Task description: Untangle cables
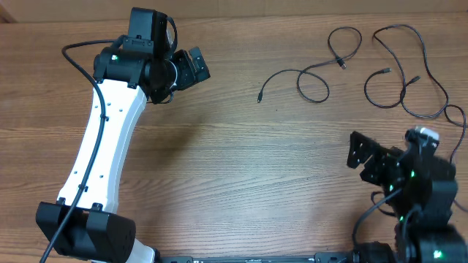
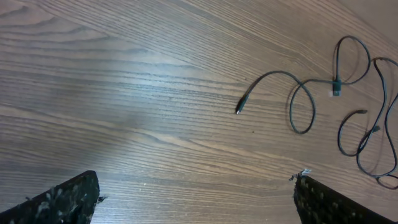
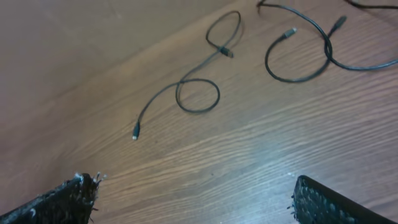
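Sprawling at the far right of the tabletop, the shorter cable is stretching mostly sideways and the longer cable mostly front to back, lying in loose loops beyond the nearer right end effector. It and the left end effector are both hanging released and empty.

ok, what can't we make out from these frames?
- Long cable: cut off by the right edge in the left wrist view, by the top and right edges in the right wrist view.
- Plugs: too small in all views to tell the type.
- Short cable: which strand lies on top at its crossings, too thin to tell overhead.
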Motion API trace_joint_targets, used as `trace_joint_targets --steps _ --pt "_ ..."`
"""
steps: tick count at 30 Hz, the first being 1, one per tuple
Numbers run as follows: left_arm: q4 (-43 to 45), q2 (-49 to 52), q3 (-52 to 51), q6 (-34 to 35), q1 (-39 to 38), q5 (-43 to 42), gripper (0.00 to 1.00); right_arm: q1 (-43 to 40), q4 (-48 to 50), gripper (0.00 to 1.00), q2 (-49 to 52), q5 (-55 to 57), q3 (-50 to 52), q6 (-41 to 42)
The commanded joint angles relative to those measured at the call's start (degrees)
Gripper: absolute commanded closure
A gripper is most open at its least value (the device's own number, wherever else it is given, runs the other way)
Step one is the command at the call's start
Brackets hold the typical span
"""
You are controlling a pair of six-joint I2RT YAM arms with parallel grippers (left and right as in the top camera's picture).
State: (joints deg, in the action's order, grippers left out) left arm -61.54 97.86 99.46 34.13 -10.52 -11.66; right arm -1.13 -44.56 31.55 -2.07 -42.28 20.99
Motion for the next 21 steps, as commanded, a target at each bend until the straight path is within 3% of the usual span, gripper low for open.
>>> trace_joint_targets --steps 1,21 --pt "0.04 0.72 -0.20 -0.92 -0.37 0.72 0.00 -0.11 3.52 0.00 -5.03 0.22 5.05 0.24" --pt "0.04 0.72 -0.20 -0.92 -0.37 0.70 0.00 3.17 26.86 0.00 -22.73 0.66 22.45 0.00"
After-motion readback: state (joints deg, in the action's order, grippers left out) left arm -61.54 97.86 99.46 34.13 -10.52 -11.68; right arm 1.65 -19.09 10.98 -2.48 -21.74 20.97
